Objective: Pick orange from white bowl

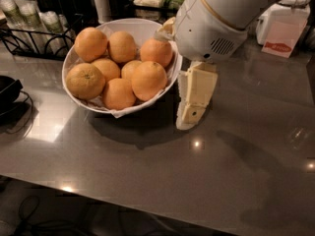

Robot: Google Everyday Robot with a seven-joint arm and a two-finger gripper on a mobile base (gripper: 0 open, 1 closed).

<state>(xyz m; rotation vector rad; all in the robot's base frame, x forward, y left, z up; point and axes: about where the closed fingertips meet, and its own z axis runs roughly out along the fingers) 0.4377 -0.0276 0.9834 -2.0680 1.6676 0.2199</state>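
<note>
The white bowl (129,23) stands on the grey counter at the back left, lined with crinkled white paper and holding several oranges. The orange (85,80), the largest and duller one with a dark stem dimple, lies at the bowl's front left. My gripper (188,119) hangs down from the white arm (216,18) just right of the bowl, close to its right rim, with its tip well above the counter. It holds nothing that I can see. The arm covers part of the bowl's far right rim.
A black wire rack (29,33) with cups stands at the back left. A dark object with a cable (7,90) lies at the left edge. A white appliance with a red label (283,23) stands at the back right. Containers line the back.
</note>
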